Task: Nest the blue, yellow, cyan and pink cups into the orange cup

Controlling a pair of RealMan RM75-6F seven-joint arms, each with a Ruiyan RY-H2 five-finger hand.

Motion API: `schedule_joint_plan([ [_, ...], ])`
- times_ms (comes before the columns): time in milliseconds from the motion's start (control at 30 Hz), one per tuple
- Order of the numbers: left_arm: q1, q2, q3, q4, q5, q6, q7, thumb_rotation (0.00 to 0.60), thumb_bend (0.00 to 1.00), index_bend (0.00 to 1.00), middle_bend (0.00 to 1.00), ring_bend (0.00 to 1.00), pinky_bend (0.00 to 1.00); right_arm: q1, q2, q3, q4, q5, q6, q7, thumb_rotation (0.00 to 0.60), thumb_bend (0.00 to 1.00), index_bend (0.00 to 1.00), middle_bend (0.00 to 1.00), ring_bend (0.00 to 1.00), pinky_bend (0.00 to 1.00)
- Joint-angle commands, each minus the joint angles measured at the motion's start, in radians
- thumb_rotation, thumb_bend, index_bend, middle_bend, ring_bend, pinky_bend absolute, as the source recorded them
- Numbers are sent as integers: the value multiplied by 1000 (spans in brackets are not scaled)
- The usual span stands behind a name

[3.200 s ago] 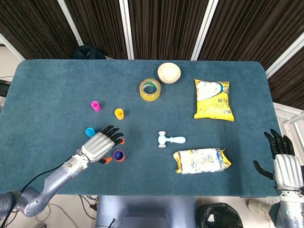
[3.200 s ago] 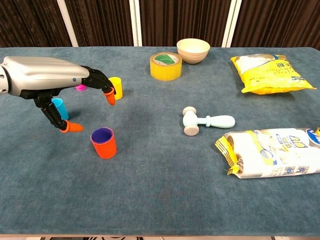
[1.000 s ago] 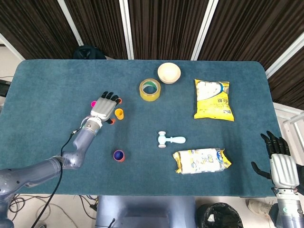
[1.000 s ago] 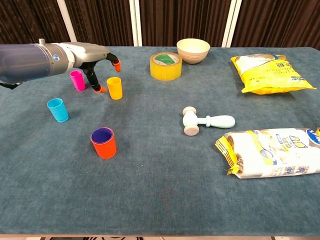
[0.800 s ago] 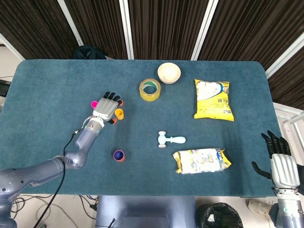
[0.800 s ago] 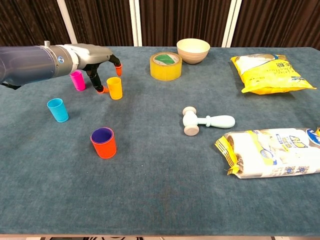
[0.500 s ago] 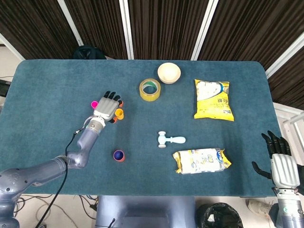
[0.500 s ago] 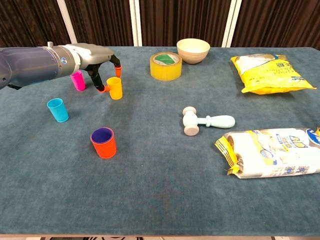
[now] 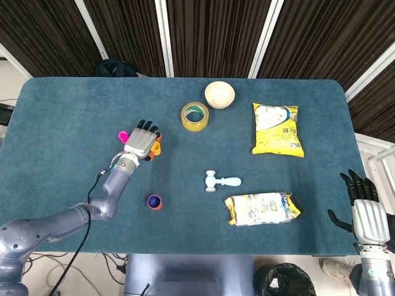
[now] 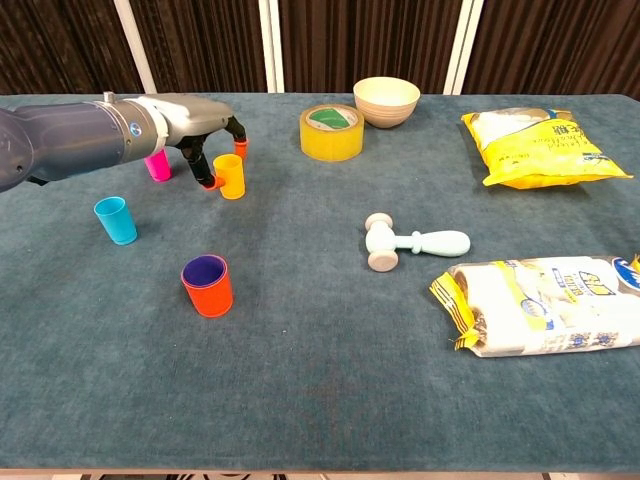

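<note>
Four loose cups show: yellow cup [image 10: 231, 176] between the left hand's [image 10: 196, 117] spread fingers [image 10: 206, 177], grip unclear; pink cup [image 10: 157, 165] beside it; cyan cup [image 10: 116, 220]; orange cup [image 10: 208, 286] holding the blue cup [image 10: 205, 268]. Only the head view shows the right hand [image 9: 368, 219], fingers apart, off the tabletop [image 10: 320, 400].

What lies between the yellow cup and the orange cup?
Only bare table cloth lies between the yellow cup and the orange cup; the chest view shows it.

Our table [image 9: 74, 117], teal cloth, against dark slatted panels.
Behind it we see dark vertical blinds [image 9: 216, 34] split by white bars [image 9: 162, 37]; pale floor [image 9: 9, 80] shows at left.
</note>
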Motion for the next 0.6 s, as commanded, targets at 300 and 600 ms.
schedule_joint_plan([
  [300,-1,-3,9,-4,26,14,6,600,337,450,194,0,11,-1,0,2,-2,5,0,3,600,324,106,44,96,3],
  [600,1,48,-7,-78,52,59,9,600,337,449,194,0,11,-2,1,4,-5,10,0,3,600,324,106,44,96,3],
])
